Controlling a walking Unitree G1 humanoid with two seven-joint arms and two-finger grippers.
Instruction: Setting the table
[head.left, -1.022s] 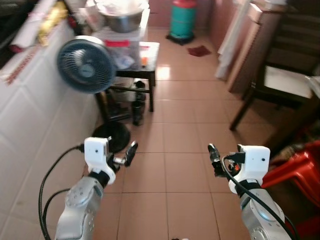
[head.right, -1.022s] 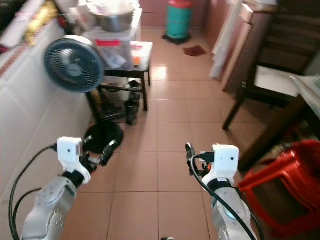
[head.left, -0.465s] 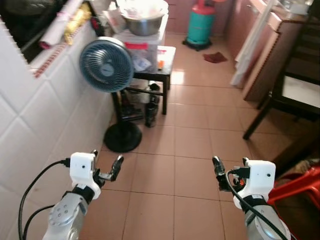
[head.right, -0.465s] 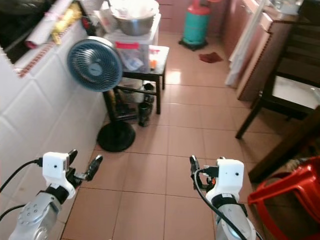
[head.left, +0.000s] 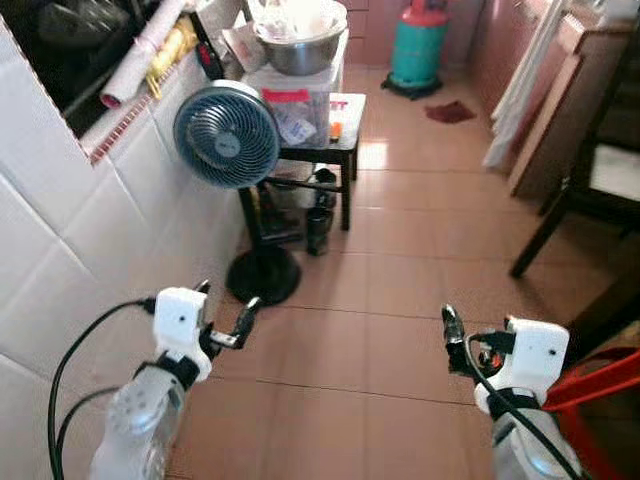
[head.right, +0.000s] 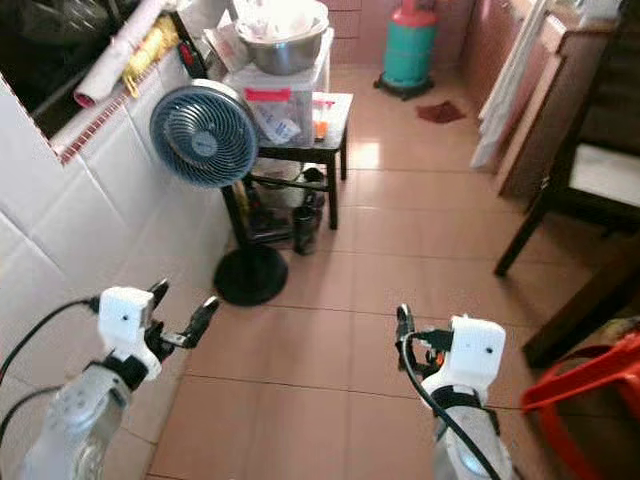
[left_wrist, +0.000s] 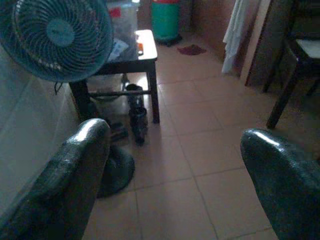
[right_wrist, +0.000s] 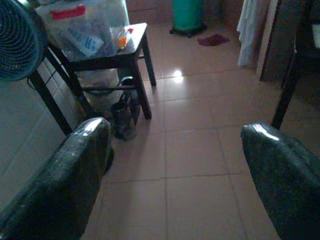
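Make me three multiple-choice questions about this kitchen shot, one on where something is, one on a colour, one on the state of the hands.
1. Where is the fan?
A. beside the tiled wall, on the robot's left
B. on the chair
C. on the small table

2. What colour is the gas cylinder?
A. yellow
B. green with a red top
C. black

3. How are the two hands?
A. both open, empty
B. both shut
C. left holds a bowl

Answers:
1 A: its stand sits on the floor by the wall.
2 B: plain in the head views.
3 A: left hand and right hand have fingers spread on nothing.

Left tool (head.left: 228, 312), right tool (head.left: 452, 336) agape
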